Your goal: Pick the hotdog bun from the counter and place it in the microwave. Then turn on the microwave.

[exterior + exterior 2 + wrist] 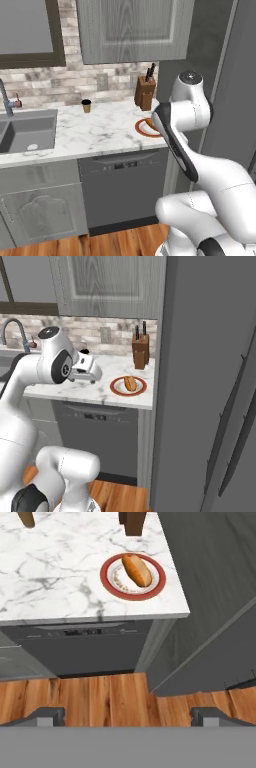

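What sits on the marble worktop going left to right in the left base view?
Grey sink basin → small dark cup with a tan band → brown wooden knife block → red-rimmed round plate carrying the orange-brown hotdog bun, partly hidden behind the white arm.

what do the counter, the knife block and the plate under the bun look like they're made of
Counter: looks like polished white marble or a stone imitation, going by its grey veining.
Knife block: seems to be wood, with a matte brown, grain-like surface and dark handles standing out of the top.
Plate: probably glazed ceramic, smooth white with a red rim. The hotdog bun on it is orange-brown bread.
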Controlling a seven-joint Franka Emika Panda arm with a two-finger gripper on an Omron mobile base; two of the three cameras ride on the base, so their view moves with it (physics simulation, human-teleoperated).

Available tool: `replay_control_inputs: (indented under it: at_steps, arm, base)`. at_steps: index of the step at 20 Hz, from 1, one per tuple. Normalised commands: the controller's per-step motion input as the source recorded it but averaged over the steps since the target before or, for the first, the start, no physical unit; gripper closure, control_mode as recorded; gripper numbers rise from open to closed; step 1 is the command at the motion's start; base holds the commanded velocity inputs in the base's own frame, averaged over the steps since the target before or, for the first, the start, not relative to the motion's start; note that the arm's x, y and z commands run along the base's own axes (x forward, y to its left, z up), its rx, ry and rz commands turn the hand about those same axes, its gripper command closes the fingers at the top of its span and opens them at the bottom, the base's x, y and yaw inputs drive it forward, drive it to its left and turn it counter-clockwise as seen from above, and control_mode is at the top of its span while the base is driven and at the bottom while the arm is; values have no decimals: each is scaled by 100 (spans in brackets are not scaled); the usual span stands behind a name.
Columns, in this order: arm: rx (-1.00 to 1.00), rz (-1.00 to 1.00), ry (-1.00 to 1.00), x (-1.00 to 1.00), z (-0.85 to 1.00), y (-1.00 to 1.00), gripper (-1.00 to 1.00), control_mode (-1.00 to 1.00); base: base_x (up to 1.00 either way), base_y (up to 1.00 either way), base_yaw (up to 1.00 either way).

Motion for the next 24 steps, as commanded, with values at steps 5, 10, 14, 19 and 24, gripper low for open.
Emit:
replay_control_inputs:
  at_steps: [5, 10, 14, 19, 24]
  arm:
    - [-6, 1, 0, 34, -9, -10, -100, -100]
    - [-3, 2, 0, 30, -11, -16, -100, -100]
    - [0, 2, 0, 29, -10, -20, -100, -100]
    - [0, 2, 0, 27, -8, -15, -100, -100]
    - [0, 3, -1, 18, -4, -3, -100, -100]
  base:
    - [0, 0, 0]
    - [0, 0, 0]
    - [0, 0, 0]
    - [0, 0, 0]
    - [0, 0, 0]
